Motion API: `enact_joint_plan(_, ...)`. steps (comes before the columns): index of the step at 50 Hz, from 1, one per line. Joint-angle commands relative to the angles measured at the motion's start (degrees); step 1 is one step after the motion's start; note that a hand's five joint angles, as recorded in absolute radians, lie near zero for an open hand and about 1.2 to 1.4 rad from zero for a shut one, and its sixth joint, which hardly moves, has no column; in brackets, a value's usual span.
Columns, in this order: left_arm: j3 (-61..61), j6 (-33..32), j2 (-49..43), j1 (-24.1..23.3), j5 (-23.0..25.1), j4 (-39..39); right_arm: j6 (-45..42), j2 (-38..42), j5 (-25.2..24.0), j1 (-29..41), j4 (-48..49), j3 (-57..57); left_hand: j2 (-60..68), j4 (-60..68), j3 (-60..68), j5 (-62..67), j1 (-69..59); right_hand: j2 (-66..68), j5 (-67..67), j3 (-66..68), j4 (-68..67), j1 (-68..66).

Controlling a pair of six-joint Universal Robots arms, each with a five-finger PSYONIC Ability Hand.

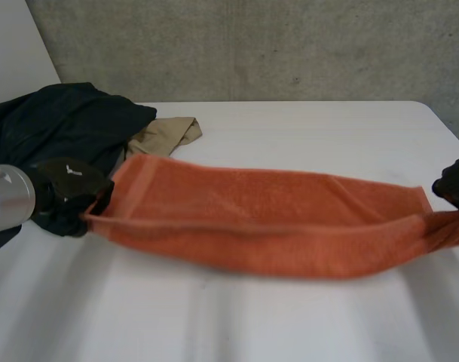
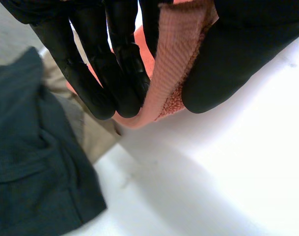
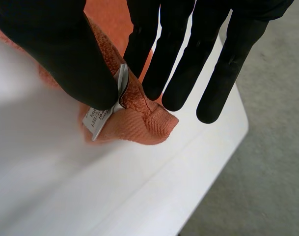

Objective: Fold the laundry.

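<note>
Right now the orange towel (image 1: 267, 219) is stretched across the table (image 1: 304, 124) from nine to three o'clock, the left hand (image 1: 71, 188) pinching one end, the right hand (image 1: 457, 183) pinching the labelled corner. Ends should travel level and taut, clear of the dark clothes (image 1: 56, 124) at ten.

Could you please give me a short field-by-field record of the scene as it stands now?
Cloth in work: orange towel, stretched across the white table between both hands
Left hand: pinches one end's edge between fingers and thumb
Right hand: pinches the other end, at the white label
Waiting pile: dark garment partly over a beige garment, at the table's far left
</note>
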State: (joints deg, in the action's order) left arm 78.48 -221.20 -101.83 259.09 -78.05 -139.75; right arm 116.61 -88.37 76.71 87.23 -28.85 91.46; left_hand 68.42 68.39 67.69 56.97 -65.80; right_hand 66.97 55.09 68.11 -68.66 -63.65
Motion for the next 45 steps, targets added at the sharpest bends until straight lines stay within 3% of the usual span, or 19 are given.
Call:
enact_joint_plan(1, -3.9, -2.5, -9.3, -0.4, -1.0, -1.4, 3.9, 6.4, 0.7, 1.6, 4.6, -0.2, 11.6, 11.6, 12.3, 13.0, -14.2, 13.0, 14.9, 11.9, -11.3, -16.3)
enact_joint_plan(5, -11.8, -0.2, -17.2, -1.2, -3.2, -3.9, 3.0, 13.4, 3.2, 3.4, 5.9, -3.5, 11.6, 11.6, 12.3, 13.0, -14.2, 13.0, 14.9, 11.9, -11.3, -16.3)
enact_joint_plan(12, -36.9, 5.7, -29.5, -2.7, -4.8, -4.2, 6.3, 24.3, 10.6, 8.5, 10.3, -19.8, 11.6, 11.6, 12.3, 13.0, -14.2, 13.0, 14.9, 11.9, -11.3, -16.3)
enact_joint_plan(16, -52.1, 12.6, -31.2, -3.2, -4.6, -6.7, 15.4, 27.0, 12.1, 9.0, 17.0, -32.7, 11.6, 11.6, 12.3, 13.0, -14.2, 13.0, 14.9, 11.9, -11.3, -16.3)
enact_joint_plan(20, -60.7, 22.5, -29.0, -2.5, -5.3, -16.9, 27.4, 26.8, 12.1, 8.7, 28.2, -40.0, 11.6, 11.6, 12.3, 13.0, -14.2, 13.0, 14.9, 11.9, -11.3, -16.3)
enact_joint_plan(24, -56.7, 33.5, -23.3, -1.7, -7.0, -33.7, 37.7, 23.3, 11.4, 7.5, 45.5, -37.7, 11.6, 11.6, 12.3, 13.0, -14.2, 13.0, 14.9, 11.9, -11.3, -16.3)
enact_joint_plan(27, -51.1, 37.9, -20.4, -1.5, -8.4, -43.1, 39.9, 19.7, 10.9, 7.3, 53.8, -33.5, 11.6, 11.6, 12.3, 13.0, -14.2, 13.0, 14.9, 11.9, -11.3, -16.3)
enact_joint_plan(31, -45.2, 38.2, -19.4, -1.5, -8.4, -49.3, 40.5, 17.1, 10.1, 7.5, 59.3, -28.4, 11.6, 11.6, 12.3, 13.0, -14.2, 13.0, 14.9, 11.9, -11.3, -16.3)
enact_joint_plan(38, -38.3, 36.0, -20.5, -1.1, -7.7, -51.1, 40.2, 17.8, 8.2, 8.3, 58.5, -24.1, 11.6, 11.6, 12.3, 13.0, -14.2, 13.0, 14.9, 11.9, -11.3, -16.3)
enact_joint_plan(45, -25.9, 34.4, -21.0, -1.2, -7.4, -50.3, 39.0, 22.1, 5.6, 8.5, 51.7, -20.5, 11.6, 11.6, 12.3, 13.0, -14.2, 13.0, 14.9, 11.9, -11.3, -16.3)
